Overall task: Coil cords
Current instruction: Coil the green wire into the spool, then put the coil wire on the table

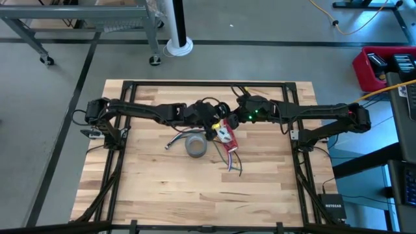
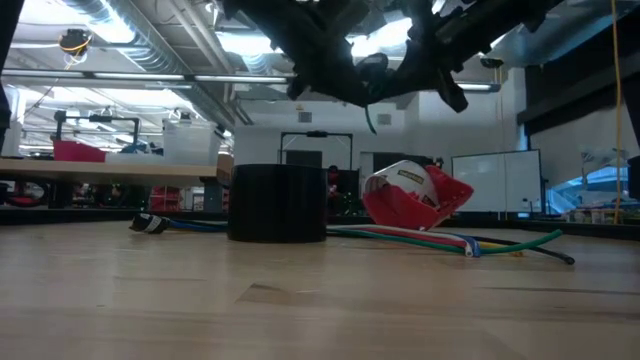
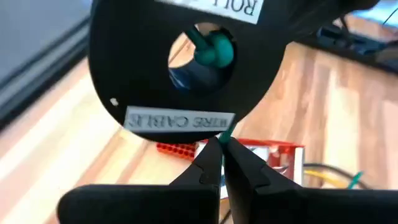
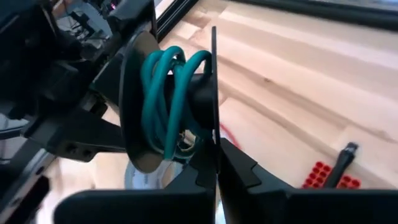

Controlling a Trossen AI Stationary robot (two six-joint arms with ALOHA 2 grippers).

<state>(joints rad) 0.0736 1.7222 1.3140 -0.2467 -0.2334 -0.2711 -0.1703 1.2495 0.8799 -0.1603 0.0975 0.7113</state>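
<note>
A black spool (image 3: 155, 68) with a white label is held above the table's middle, and a teal-green cord (image 4: 165, 99) is wound around its hub between the two flanges. My left gripper (image 3: 221, 146) is below the spool's flat face, shut on a strand of that cord. My right gripper (image 4: 217, 149) is at the spool's edge, shut on one flange. In the high view the two grippers meet over the table's middle, the left one (image 1: 218, 122) beside the right one (image 1: 233, 116). A short green tail (image 2: 370, 118) hangs below the arms. My left gripper pinches a strand of the green cord (image 3: 227, 129) at its fingertips, just below the spool's rim. The strand runs up from the tips toward the spool. My right gripper pinches the rim of one thin black flange (image 4: 215, 127) between its two fingers, with the flange edge-on between them. The spool is lifted clear of the table and its wound cord lies beside the fingers.
A grey tape roll (image 1: 196, 145) stands on the table below the arms, with a red box (image 1: 227, 135) next to it. Loose coloured cords (image 2: 470, 242) and a dark cord with a plug (image 2: 150, 223) lie flat on the wood. The table's near part (image 1: 195, 195) is bare wood.
</note>
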